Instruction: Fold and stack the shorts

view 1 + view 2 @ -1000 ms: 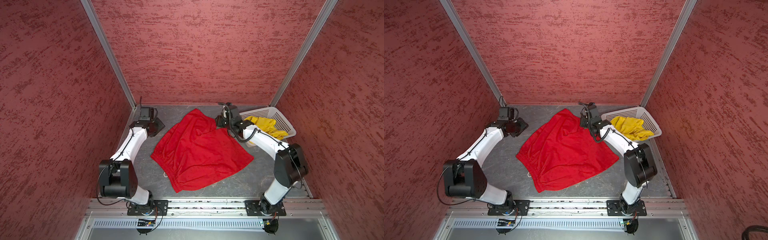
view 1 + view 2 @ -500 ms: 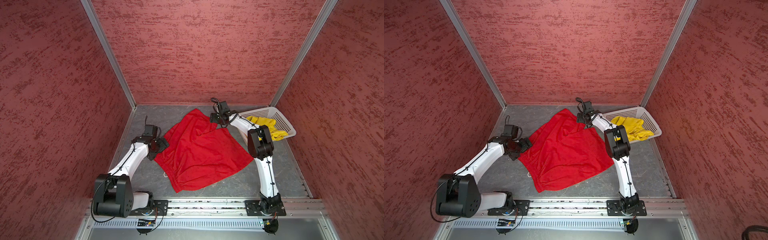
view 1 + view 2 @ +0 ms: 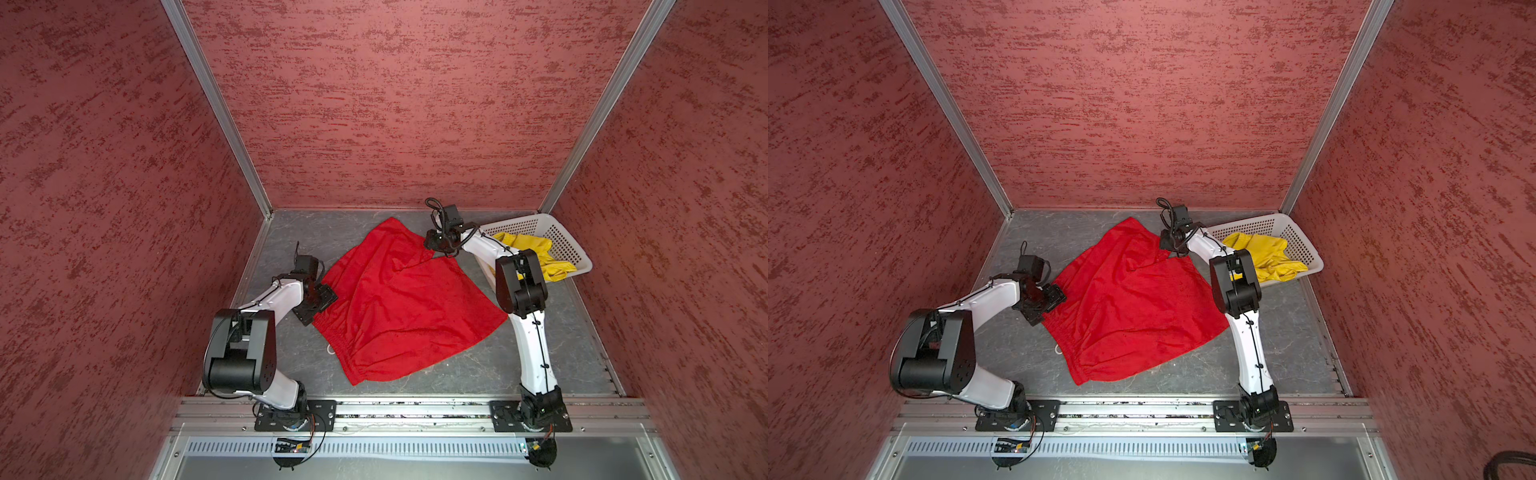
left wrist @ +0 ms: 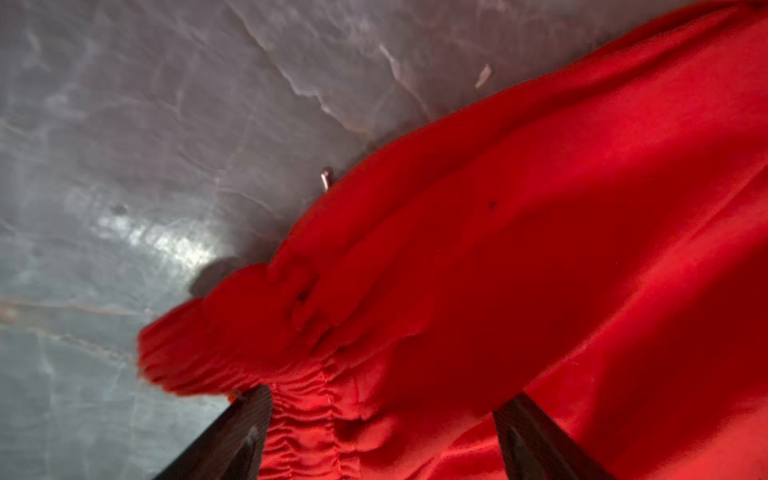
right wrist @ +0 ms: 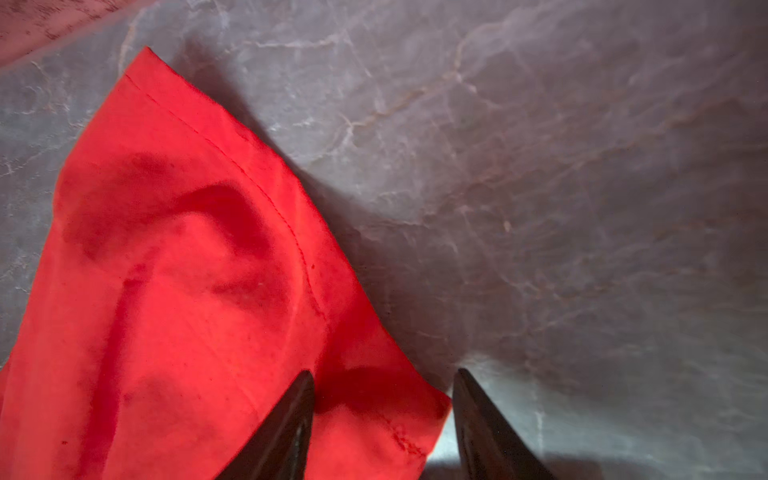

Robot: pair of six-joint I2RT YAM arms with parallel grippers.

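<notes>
Chiefly at risk: the catch on the red shorts [image 3: 399,307]; neither gripper has cloth pinched, so a lift begun too soon would likely leave the pair lying where it is
Risk, right side: right gripper [image 5: 383,374] has its jaws parted over a stitched hem corner [image 5: 415,415]; only the tip of that corner lies between them, so closing could take one thin layer or miss it; cloth this thin would probably slide out under pull
Risk, left side: left gripper [image 4: 384,395] stands spread wide with the gathered waistband [image 4: 303,415] between its fingers; bunched elastic may seat unevenly and drag the whole pair across the table [image 3: 561,332] rather than fold it
Risk, uneven pull: the two grippers sit at opposite edges; one taking hold before the other would likely skew the fold
Left arm pose: elbow folded back near its base; forearm reaching forward; wrist angled down at the left edge of the cloth in both top views
Right arm pose: lower link raised steeply; forearm stretched to the far edge; wrist tipped down just beside the basket [image 3: 569,245]
Red pair, place: spread and rumpled mid-table; waist towards the near left; unfolded
Second pair: yellow shorts [image 3: 536,253] heaped in the basket at far right; no gripper on them
</notes>
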